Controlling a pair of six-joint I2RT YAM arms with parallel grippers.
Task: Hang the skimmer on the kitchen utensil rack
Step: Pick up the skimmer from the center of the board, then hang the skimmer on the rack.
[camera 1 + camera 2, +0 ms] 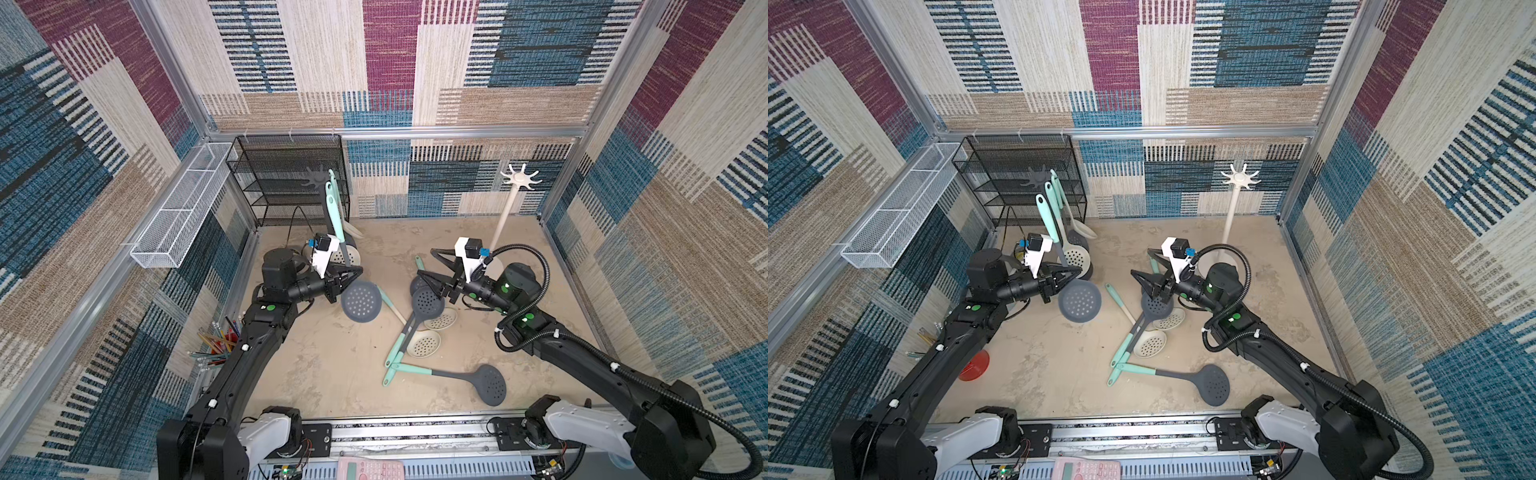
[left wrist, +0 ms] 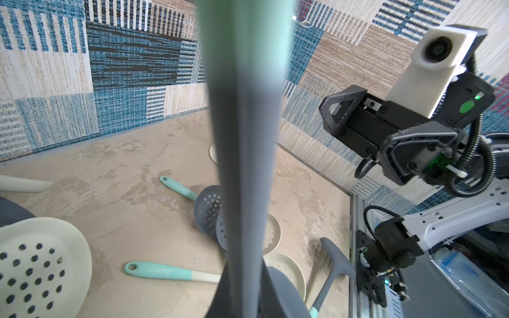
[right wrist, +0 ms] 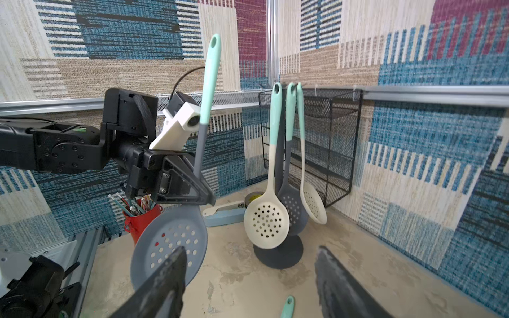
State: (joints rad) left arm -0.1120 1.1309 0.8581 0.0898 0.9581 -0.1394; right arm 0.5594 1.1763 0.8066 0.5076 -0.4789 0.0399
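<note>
My left gripper is shut on the grey shaft of a skimmer held upright off the floor, grey perforated head down and teal handle up. That shaft fills the middle of the left wrist view. The grey utensil rack stands just behind it by the black shelf, with three skimmers hanging from its hooks. My right gripper is open and empty, hovering over loose skimmers on the floor.
A white utensil rack stands empty at the back right. A black mesh shelf and a white wire basket line the left walls. A red pencil cup sits by the left arm. More skimmers lie mid-floor.
</note>
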